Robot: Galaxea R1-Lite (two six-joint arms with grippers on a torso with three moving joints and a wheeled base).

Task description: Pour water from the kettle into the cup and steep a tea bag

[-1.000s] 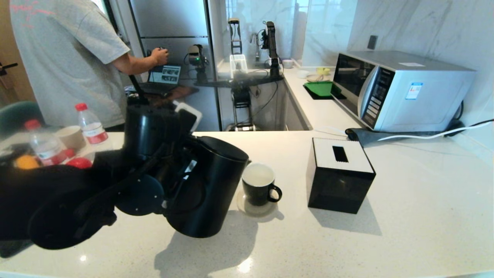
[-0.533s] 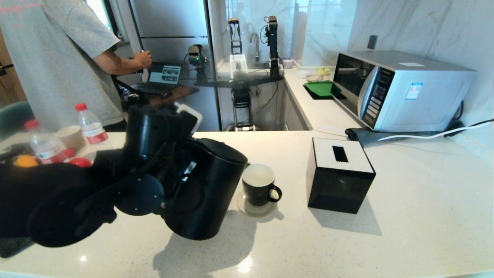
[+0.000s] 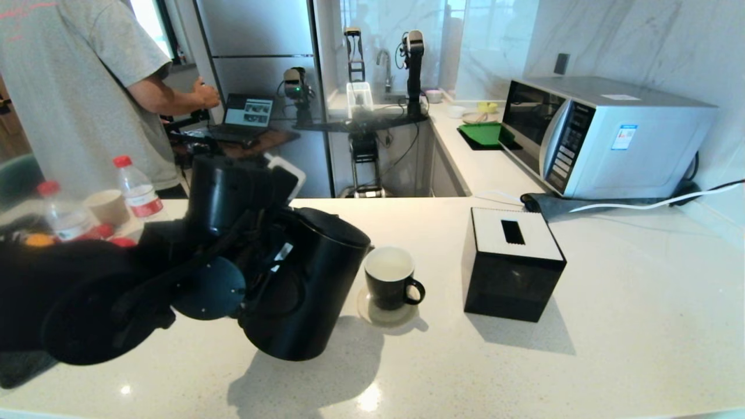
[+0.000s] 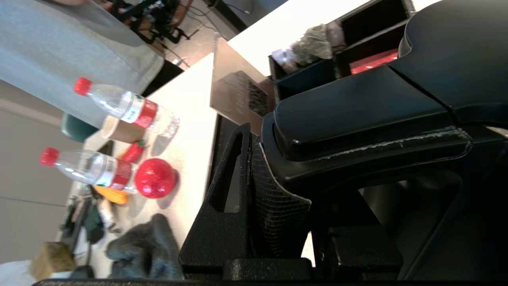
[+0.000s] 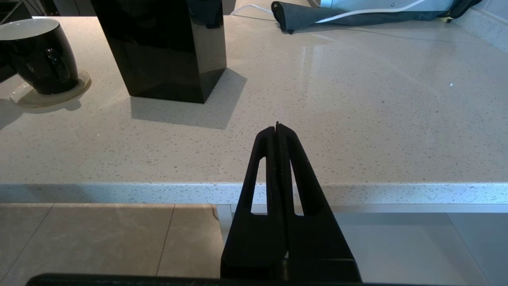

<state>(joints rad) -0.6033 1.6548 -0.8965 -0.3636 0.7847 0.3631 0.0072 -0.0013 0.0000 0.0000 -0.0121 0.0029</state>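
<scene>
The matte black kettle (image 3: pixel 308 285) hangs tilted above the counter, its lid end leaning toward the cup (image 3: pixel 389 278). My left gripper (image 4: pixel 274 167) is shut on the kettle's loop handle (image 4: pixel 357 115); one finger (image 4: pixel 234 159) presses against it. The small black mug with a white inside stands on a round coaster (image 5: pixel 47 97) just right of the kettle's top edge. No stream shows between the kettle and the mug. My right gripper (image 5: pixel 277 127) is shut and empty, low at the counter's front edge, right of the cup (image 5: pixel 39 59). What look like tea bag packets are in an open compartment box.
A black tissue box (image 3: pixel 512 265) stands right of the mug. At the far left are two red-capped bottles (image 3: pixel 137 186), a paper cup (image 3: pixel 107 206) and a red ball (image 4: pixel 154 178). A microwave (image 3: pixel 605 137) and a dark cloth (image 3: pixel 559 203) lie behind. A person (image 3: pixel 87 87) stands back left.
The kettle and my left arm have shifted slightly left and down, away from the mug. The person behind has drawn an arm back. The right gripper's earlier state is not shown.
</scene>
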